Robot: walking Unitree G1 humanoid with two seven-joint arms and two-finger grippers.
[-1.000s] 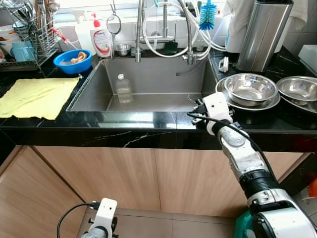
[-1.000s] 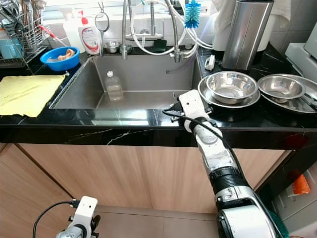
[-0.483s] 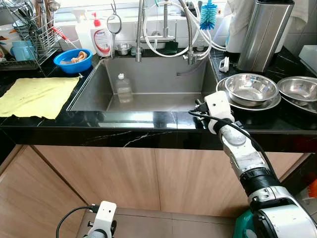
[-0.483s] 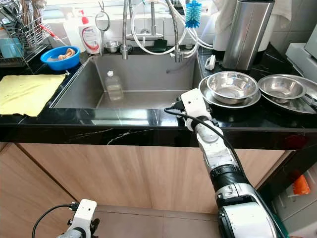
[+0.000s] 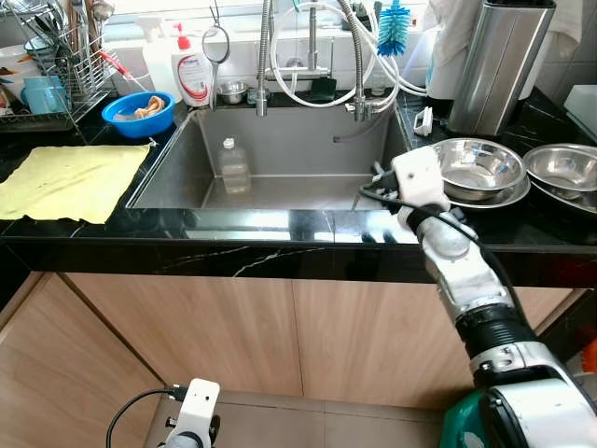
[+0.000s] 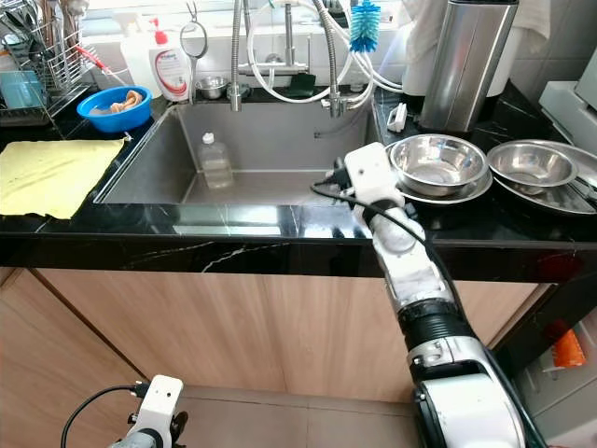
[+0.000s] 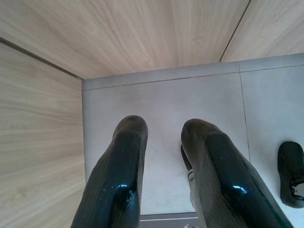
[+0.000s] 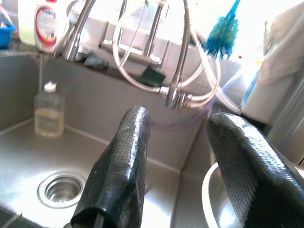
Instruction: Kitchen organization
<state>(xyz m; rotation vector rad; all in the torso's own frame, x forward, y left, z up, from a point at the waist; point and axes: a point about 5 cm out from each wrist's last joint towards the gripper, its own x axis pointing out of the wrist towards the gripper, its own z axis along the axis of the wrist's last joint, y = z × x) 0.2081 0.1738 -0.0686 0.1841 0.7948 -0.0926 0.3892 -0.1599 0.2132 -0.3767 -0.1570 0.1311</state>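
Steel mixing bowls are what concern me on this black marble counter (image 5: 233, 245), though they sit at its far right, so I start at my left. A metal dish rack (image 5: 56, 56) holds cutlery and a teal mug (image 5: 39, 94); just beside it lies a flat yellow cloth (image 5: 70, 182), and behind the cloth a round blue plastic bowl (image 5: 136, 114) with something pale inside. A white soap bottle with a red pump (image 5: 191, 73) stands at the back corner of the stainless steel sink (image 5: 177, 159). Inside the basin a small clear plastic bottle (image 8: 48, 116) stands upright, well apart from the round drain (image 8: 61, 187). Coiled spring faucet hoses (image 5: 312, 56) arch over the back wall, with a blue bottle brush (image 8: 224, 33) hanging near them.

My left gripper (image 7: 164, 130) hangs low by the wooden cabinet front, over grey floor tile, fingers slightly parted and holding nothing.

My right gripper (image 8: 178, 118) reaches over the sink's right edge — fingers spread wide, empty — just beside the nearest shiny steel bowl (image 5: 476, 168), which rests in a wider steel dish. A second steel bowl (image 5: 562, 168) sits further right, and a tall brushed-metal canister (image 5: 494, 65) stands behind them.
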